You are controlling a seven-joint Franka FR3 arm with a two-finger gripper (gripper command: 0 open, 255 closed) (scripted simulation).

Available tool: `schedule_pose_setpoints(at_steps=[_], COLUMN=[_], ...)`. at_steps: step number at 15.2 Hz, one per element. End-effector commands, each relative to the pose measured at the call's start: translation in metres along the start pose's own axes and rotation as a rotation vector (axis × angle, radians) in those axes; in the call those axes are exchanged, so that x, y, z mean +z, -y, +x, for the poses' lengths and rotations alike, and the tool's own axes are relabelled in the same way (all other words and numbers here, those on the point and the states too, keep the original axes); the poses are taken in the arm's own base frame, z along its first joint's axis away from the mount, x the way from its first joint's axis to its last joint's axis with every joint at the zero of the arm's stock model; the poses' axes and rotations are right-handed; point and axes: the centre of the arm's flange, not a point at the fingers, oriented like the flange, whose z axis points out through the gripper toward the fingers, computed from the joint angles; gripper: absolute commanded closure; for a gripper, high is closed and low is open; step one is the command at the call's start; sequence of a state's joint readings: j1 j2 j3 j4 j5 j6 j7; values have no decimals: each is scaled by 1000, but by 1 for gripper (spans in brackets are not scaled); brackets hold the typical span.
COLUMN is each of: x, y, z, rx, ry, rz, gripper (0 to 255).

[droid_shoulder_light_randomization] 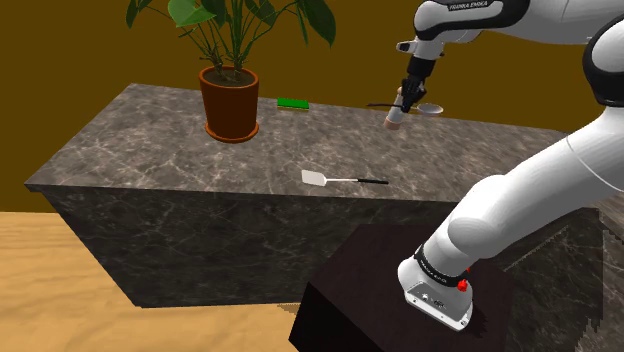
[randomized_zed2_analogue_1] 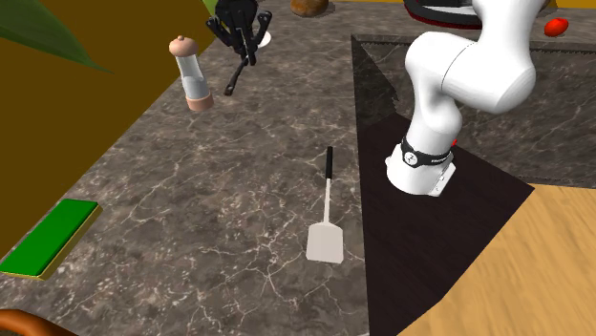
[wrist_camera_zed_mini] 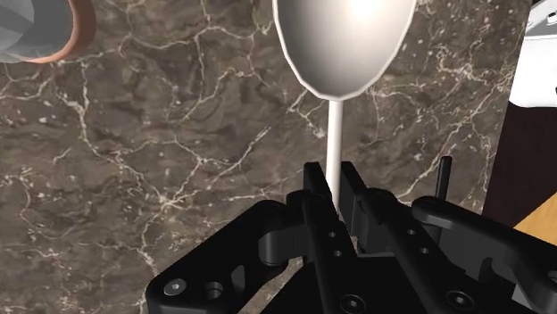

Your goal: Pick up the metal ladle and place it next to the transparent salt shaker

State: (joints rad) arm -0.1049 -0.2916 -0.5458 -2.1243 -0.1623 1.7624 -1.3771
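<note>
A potted plant (droid_shoulder_light_randomization: 229, 100) and a flat green block (droid_shoulder_light_randomization: 293, 103) sit well away from the fingers (wrist_camera_zed_mini: 314, 192) on the dark marbled worktop (droid_shoulder_light_randomization: 150, 150). A white spatula (droid_shoulder_light_randomization: 316, 178) with a thin black handle lies flat, also well apart from them. The clear salt shaker (randomized_zed2_analogue_1: 194, 74), capped and footed in pale tan, stands upright just beside the fingers. These are pinching the slim stem of the ladle (wrist_camera_zed_mini: 344, 45). Its shiny pale bowl lies just ahead of their tips, and its black handle end trails behind them. The ladle seems slightly raised off the worktop, though that is hard to tell. The arm's dark stand (droid_shoulder_light_randomization: 370, 290) sits apart from the fingers.
</note>
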Motion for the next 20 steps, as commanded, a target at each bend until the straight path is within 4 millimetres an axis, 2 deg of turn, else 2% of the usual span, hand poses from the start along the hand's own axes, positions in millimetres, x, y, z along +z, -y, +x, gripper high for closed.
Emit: schedule_pose_setpoints(at_steps=[1,20], x=[10,110], y=[-2,-13], z=[0,3], rx=[0,0], ry=[0,0], rz=[0,0], gripper=[255,255])
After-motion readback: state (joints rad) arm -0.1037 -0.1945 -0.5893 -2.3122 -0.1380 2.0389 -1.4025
